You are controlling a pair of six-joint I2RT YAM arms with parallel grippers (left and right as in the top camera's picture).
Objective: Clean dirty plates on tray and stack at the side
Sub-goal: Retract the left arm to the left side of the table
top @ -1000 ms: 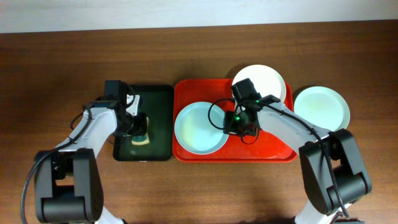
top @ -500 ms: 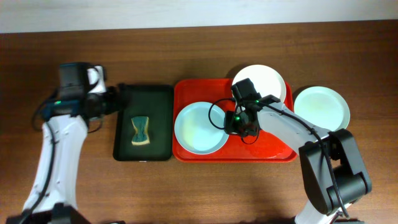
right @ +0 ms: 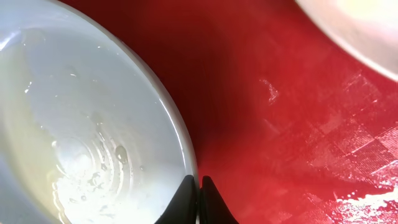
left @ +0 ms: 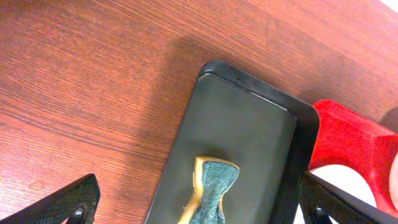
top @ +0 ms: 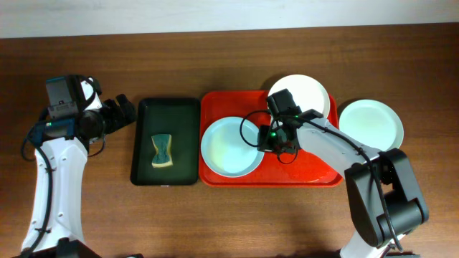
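The red tray lay at mid-tabletop, nearer the far edge than the near edge. One blue plate sat flat in the tray's left half. The right wrist view showed droplets and a faint yellowish film on its surface.

The right end effector was pressed together, pinching the right-hand rim of this plate. A white plate rested over the tray's far right corner, just behind the right arm. A second blue plate lay on the bare tabletop beside the tray, toward the right edge.

A green tray lay alongside the red tray's left side and carried a sponge.

The left end effector was over the bare tabletop toward the left edge, just beside the green tray. Its fingers were spread wide and held nothing.
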